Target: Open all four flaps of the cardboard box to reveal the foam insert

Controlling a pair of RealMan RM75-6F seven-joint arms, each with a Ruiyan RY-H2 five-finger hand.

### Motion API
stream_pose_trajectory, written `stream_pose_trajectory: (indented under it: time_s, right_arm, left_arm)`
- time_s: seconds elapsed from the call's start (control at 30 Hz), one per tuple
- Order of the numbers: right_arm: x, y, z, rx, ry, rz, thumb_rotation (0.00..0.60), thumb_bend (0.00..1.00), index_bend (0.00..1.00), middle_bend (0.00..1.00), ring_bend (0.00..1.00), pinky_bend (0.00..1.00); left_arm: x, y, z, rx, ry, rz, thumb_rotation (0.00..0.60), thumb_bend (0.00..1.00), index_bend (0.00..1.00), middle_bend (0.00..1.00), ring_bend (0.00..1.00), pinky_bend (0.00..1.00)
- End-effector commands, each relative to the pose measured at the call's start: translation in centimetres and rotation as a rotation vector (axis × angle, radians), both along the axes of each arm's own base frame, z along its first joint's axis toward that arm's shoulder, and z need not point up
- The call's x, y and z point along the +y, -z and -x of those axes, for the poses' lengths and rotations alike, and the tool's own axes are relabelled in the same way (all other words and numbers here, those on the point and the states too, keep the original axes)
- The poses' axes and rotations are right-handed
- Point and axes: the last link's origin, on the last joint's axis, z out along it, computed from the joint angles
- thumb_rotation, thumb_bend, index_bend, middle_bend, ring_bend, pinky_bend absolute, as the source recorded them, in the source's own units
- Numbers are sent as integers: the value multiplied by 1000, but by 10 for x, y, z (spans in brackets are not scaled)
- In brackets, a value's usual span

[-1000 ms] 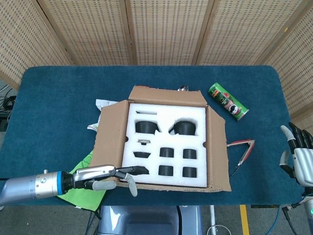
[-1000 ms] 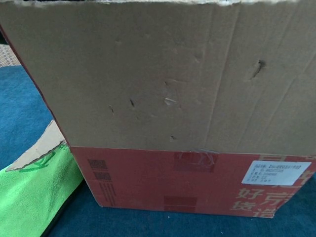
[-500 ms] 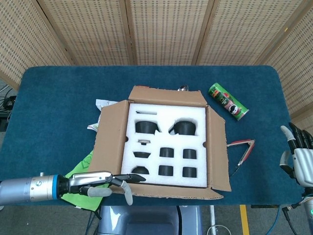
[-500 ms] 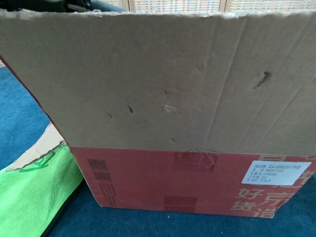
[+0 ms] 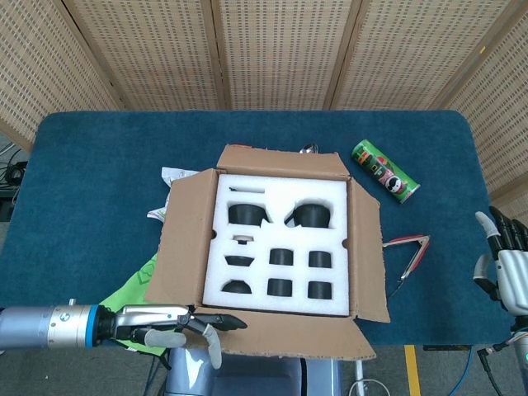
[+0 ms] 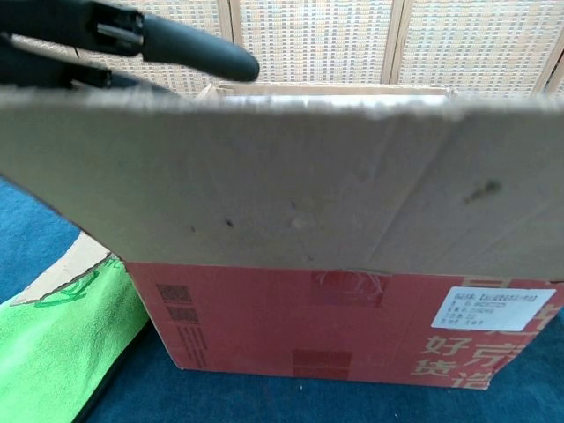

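The cardboard box sits mid-table in the head view, with its white foam insert point(image 5: 280, 239) and the dark cut-outs in it uncovered. The far flap point(image 5: 280, 161), left flap point(image 5: 181, 239) and right flap point(image 5: 367, 247) stand folded outward. The near flap point(image 5: 280, 334) leans out over the table's front edge. My left hand point(image 5: 177, 323) lies with straight fingers on that flap's left corner and holds nothing. In the chest view the flap's underside point(image 6: 291, 194) fills the middle, with the black fingers point(image 6: 176, 44) above it. My right hand point(image 5: 503, 264) hangs at the far right, fingers apart.
A green can point(image 5: 385, 171) lies right of the box and red tongs point(image 5: 408, 252) lie beside the right flap. A green cloth point(image 5: 132, 285) spreads under the box's left front corner, seen in the chest view as cloth point(image 6: 53, 352). A white wrapper point(image 5: 173, 177) sits at the left.
My left hand has moved toward me and pushed the near flap outward and down. The flap still leaves the foam's front row uncovered. The right hand has stayed still.
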Motion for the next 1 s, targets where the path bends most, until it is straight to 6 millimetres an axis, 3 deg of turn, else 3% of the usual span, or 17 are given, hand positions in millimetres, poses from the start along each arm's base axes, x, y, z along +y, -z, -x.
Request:
stream_pose_trajectory:
  time_s: [0.03,0.23,0.5,1.0]
  right_arm:
    - [0,0,0,-1,0,1,600,827,0,0,0,0]
    - [1,0,2,-3,2,0,600,827,0,0,0,0]
    - [0,-1,3,-5,2,0,600,827,0,0,0,0]
    - [-2,1,5,-3,10,-3,600,827,0,0,0,0]
  left_arm:
    - [-4,1,0,3,17,15,52,240,352,0,0,0]
    - [-8,4,2,24,36,5,46,240,352,0,0,0]
    - [7,1,7,50,27,-164,43,240,352,0,0,0]
    - [31,-4,49,257,73,-638,41,300,347,0,0,0]
